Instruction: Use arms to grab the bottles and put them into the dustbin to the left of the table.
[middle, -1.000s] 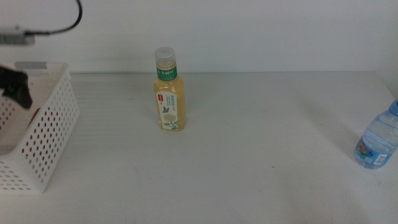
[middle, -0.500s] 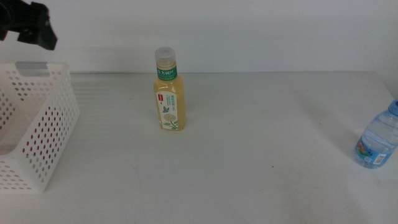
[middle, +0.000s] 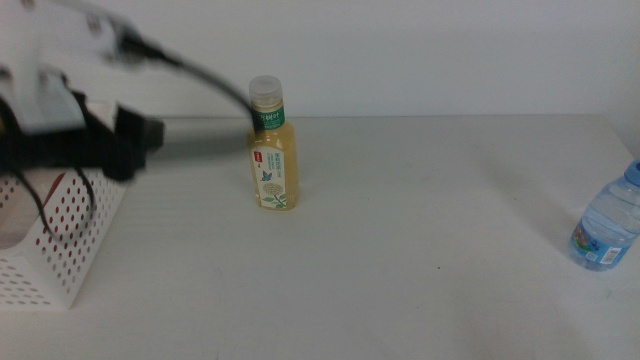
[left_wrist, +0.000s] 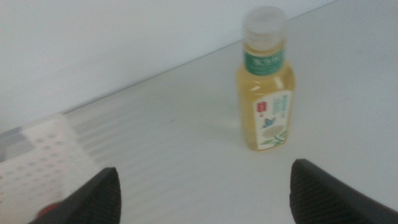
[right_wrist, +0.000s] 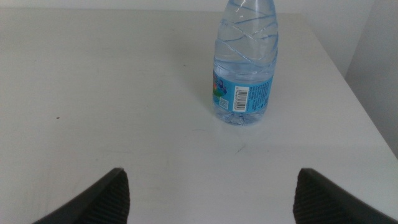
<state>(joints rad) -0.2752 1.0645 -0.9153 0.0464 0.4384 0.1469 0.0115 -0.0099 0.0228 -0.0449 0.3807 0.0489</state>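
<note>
We've got something red in the bin (middle: 60, 250), juice bottle (middle: 271, 146) and water bottle (middle: 606, 228) left on the surface (middle: 420, 250), both grippers apart, empty.

The yellow bottle (left_wrist: 265, 87) stood upright on the table (left_wrist: 186, 155), its white cap and green neck label sharp enough to make out, a small red mark on its front label. The left gripper (left_wrist: 205, 193) hung short of the bottle with its two dark jaws spread wide apart, nothing between them; the bottle stood beyond the gap, nearer one jaw. Well apart from the bottle, a corner of the dustbin (left_wrist: 37, 158) showed its holed white wall, blurred. A bit of red (left_wrist: 51, 207) showed by the dustbin, too blurred to tell what it was.
</note>
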